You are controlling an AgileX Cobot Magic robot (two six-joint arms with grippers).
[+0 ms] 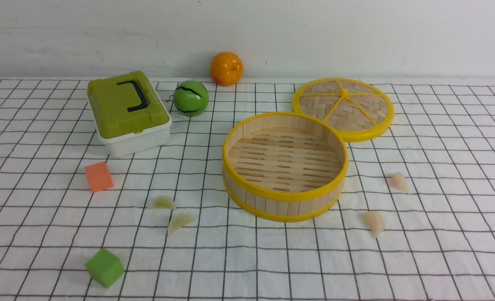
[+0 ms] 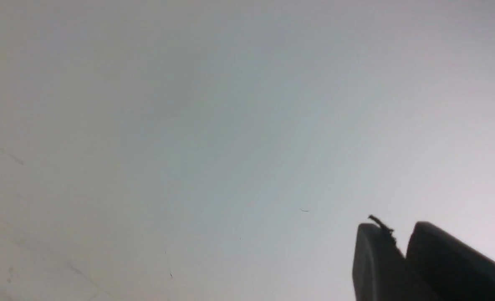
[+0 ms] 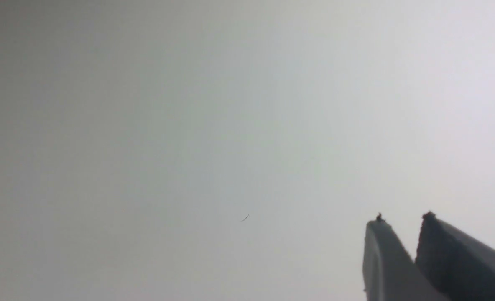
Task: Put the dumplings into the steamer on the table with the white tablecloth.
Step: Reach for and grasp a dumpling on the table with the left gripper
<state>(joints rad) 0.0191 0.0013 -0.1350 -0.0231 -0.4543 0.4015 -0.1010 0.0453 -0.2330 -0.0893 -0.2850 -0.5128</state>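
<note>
The front view alone showed the bamboo steamer [image 1: 285,205] on the white tablecloth [image 1: 440,259]. Two green dumplings [image 1: 162,203] lay left of it and two pinkish dumplings [image 1: 374,221] right, all outside it, with open cloth around. The wrist views showed only blank wall [image 2: 189,125]. The fingers of the left gripper [image 2: 396,229] and right gripper [image 3: 403,219] were nearly pressed together, pinching nothing.

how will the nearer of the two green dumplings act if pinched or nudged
The green dumpling looks translucent, so it is probably soft and maybe slippery. It is small and crescent-shaped, resting on the tablecloth, so it should slide rather than roll, and likely weighs little.
</note>
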